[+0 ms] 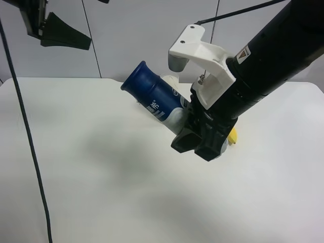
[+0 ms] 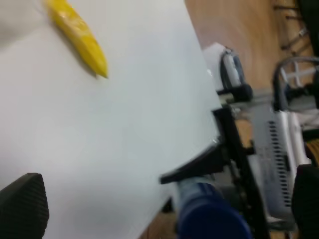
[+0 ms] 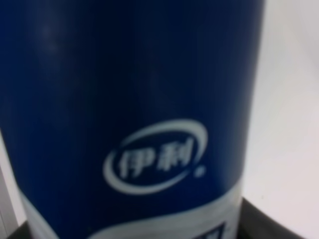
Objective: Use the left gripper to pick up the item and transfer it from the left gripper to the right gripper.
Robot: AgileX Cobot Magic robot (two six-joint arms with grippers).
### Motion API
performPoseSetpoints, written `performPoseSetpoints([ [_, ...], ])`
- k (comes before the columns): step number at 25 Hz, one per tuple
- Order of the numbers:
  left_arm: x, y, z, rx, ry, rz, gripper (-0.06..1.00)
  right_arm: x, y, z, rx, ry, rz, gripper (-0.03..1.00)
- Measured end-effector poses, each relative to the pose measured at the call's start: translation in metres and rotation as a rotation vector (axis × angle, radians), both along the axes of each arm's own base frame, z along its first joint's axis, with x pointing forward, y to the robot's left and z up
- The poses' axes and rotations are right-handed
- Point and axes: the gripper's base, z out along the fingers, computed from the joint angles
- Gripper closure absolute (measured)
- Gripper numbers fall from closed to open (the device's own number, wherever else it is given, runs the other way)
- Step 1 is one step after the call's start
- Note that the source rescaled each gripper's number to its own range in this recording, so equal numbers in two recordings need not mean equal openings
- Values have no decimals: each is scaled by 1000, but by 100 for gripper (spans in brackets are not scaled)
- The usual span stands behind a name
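The item, a bottle (image 1: 152, 93) with a dark-blue cap and a white lower body, is held tilted above the white table (image 1: 101, 177), cap toward the exterior high view's left. The right gripper (image 1: 197, 136), on the arm with the white bracket, is shut on its lower body. In the right wrist view the blue label (image 3: 134, 99) fills the frame, with a dark finger (image 3: 271, 224) at its edge. The all-black left gripper (image 1: 48, 25) is raised at that view's top left, open, empty and well apart from the bottle. The left wrist view shows the blue cap (image 2: 212, 214).
A yellow banana (image 1: 232, 135) lies on the table, mostly hidden behind the right gripper; it also shows in the left wrist view (image 2: 79, 37). A white cylinder (image 1: 169, 80) peeks out behind the bottle. A black cable (image 1: 28, 136) hangs down at the exterior high view's left.
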Motion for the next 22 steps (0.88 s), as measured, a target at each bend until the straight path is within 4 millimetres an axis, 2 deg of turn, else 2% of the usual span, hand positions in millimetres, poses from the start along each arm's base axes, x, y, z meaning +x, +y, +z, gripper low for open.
performPoseSetpoints([
  [3,-7,28,11,60,-51,80,-4,0,0,0,0,0,0,96],
  [6,-21,46,28,97,-123,137,-4,0,0,0,0,0,0,96],
  [11,-51,50,52,167,-226,158,-4,0,0,-1,-1,1,0,96],
  [16,-86,59,67,331,-273,238,-4,0,0,-1,-2,2,0,97],
  [22,-146,71,96,517,-434,411,-4,0,0,-1,-2,2,0,96],
])
